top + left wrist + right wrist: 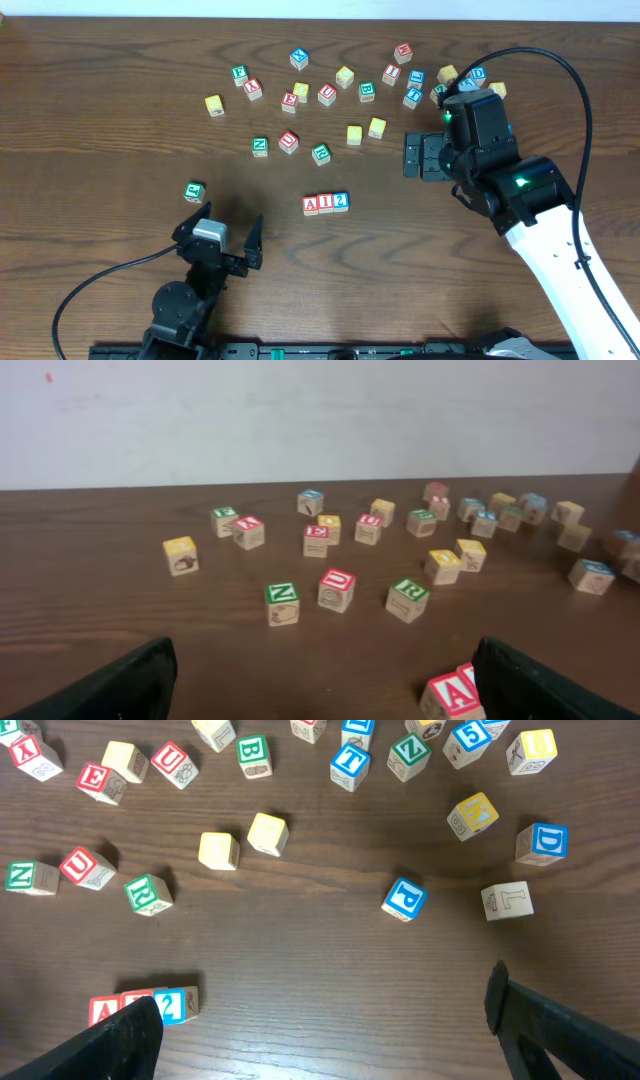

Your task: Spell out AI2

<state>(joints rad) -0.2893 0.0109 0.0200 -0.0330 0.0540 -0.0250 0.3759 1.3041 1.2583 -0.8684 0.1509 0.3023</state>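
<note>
Already the three task cubes sit in a row on the dark wooden table (100, 150): the A cube (311, 205), the I cube (326, 204) and the 2 cube (341, 202), side by side and touching, reading A-I-2 from the overhead view. The row lies at about 6 o'clock from the scatter of loose cubes (345, 76) spread across the far half of the table, well apart from them. Nearest to it are the green R cube (321, 153) at 12 o'clock and the red U cube at roughly 11 o'clock.

The left gripper (230, 215) rests at about 8 o'clock from the row, jaws spread wide and holding nothing. In its wrist view the A cube (452, 693) shows just inside the right-hand finger (545, 685). A lone green cube (194, 190) sits near it at 11 o'clock.

The right gripper (408, 155) hangs at about 2 o'clock from the row, jaws likewise released and empty. Its wrist view shows the 2 cube (172, 1004) beside one finger (110, 1040), which partly hides the I cube.
</note>
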